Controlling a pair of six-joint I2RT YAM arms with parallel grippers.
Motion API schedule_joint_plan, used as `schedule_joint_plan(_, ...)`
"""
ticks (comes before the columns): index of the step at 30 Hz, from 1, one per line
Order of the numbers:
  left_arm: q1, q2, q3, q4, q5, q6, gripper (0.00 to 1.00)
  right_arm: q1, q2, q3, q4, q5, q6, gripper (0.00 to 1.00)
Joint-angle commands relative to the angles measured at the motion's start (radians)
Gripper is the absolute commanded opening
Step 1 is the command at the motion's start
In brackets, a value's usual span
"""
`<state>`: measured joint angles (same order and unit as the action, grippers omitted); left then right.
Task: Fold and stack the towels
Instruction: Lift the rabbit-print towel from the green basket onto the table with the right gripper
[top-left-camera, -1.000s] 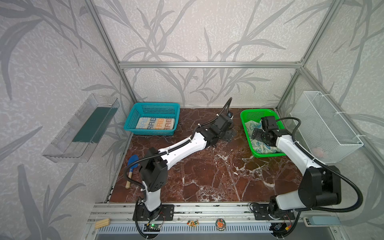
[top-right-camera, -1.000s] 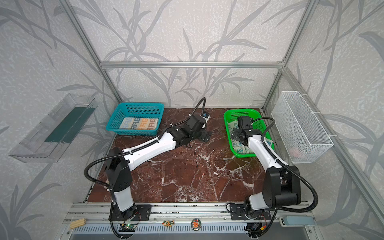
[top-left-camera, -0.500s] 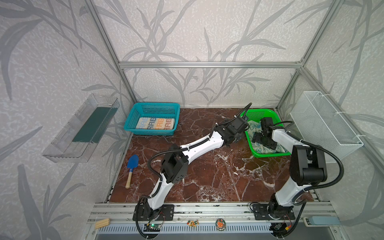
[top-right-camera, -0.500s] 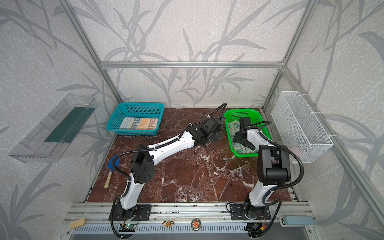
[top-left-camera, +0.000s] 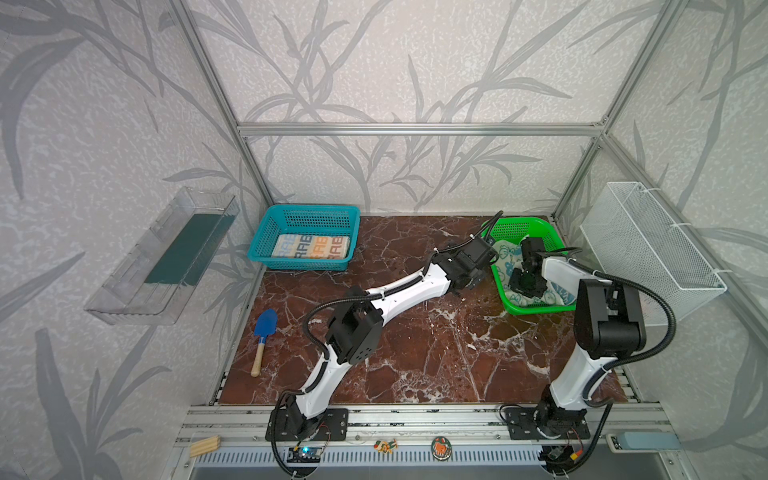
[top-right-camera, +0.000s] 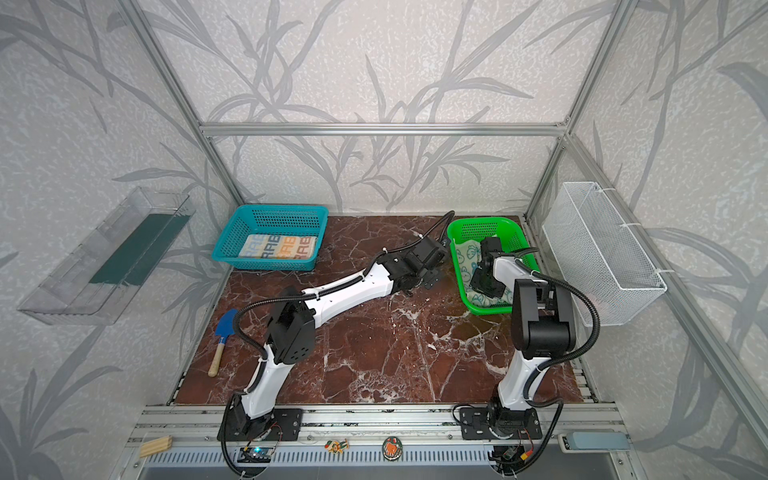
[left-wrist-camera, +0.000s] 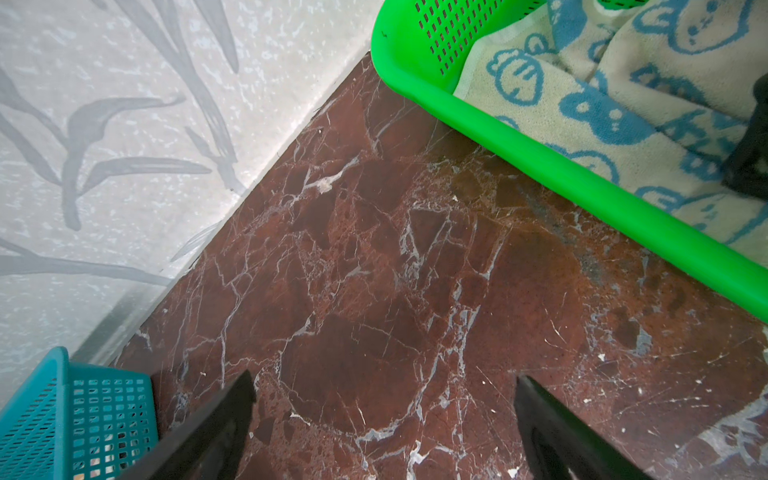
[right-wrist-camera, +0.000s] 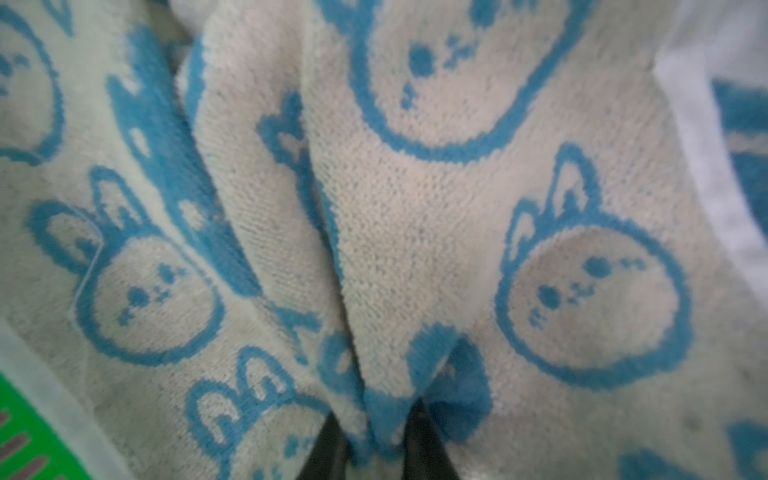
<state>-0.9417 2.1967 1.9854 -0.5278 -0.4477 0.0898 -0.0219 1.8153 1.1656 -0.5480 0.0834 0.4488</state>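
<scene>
A cream towel with blue bunnies (top-left-camera: 505, 259) (top-right-camera: 467, 253) lies crumpled in the green basket (top-left-camera: 536, 309) (top-right-camera: 486, 309) at the back right. My right gripper (right-wrist-camera: 376, 415) reaches down into that basket, and it is shut on a raised fold of this towel (right-wrist-camera: 415, 208). A striped "RABBIT" towel (top-left-camera: 311, 246) (top-right-camera: 279, 246) lies folded flat in the teal basket (top-left-camera: 307, 210) (top-right-camera: 270, 210) at the back left. My left gripper (left-wrist-camera: 384, 382) is open and empty over bare marble, just left of the green basket's rim (left-wrist-camera: 540, 158).
A blue trowel (top-left-camera: 262, 332) (top-right-camera: 224, 332) with a wooden handle lies by the table's left edge. A white wire basket (top-left-camera: 648, 249) hangs on the right wall and a clear tray (top-left-camera: 166, 257) on the left wall. The left arm stretches diagonally across the marble.
My right gripper has closed on a fold of the blue-bunny towel. The left arm has swung right, from the table's back middle to the green basket's side, still open.
</scene>
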Motion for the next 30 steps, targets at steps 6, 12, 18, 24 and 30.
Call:
schedule_joint_plan(6,-0.002,-0.132,-0.067,0.012,-0.080,-0.021,0.99,-0.003,-0.243,0.122,-0.073,-0.077,-0.044,0.00)
schedule_joint_plan(12,0.006,-0.297,-0.214,0.049,-0.191,-0.046,0.99,0.104,-0.379,0.254,-0.116,-0.106,-0.046,0.00)
schedule_joint_plan(18,0.061,-0.530,-0.429,0.026,-0.244,-0.180,0.99,0.380,-0.354,0.451,-0.154,-0.095,-0.064,0.00)
schedule_joint_plan(24,0.169,-0.793,-0.689,0.021,-0.231,-0.317,0.99,0.538,-0.210,0.585,-0.161,-0.116,-0.065,0.13)
schedule_joint_plan(30,0.243,-0.954,-0.836,-0.014,-0.217,-0.371,0.99,0.454,-0.128,0.484,-0.140,-0.152,-0.028,0.47)
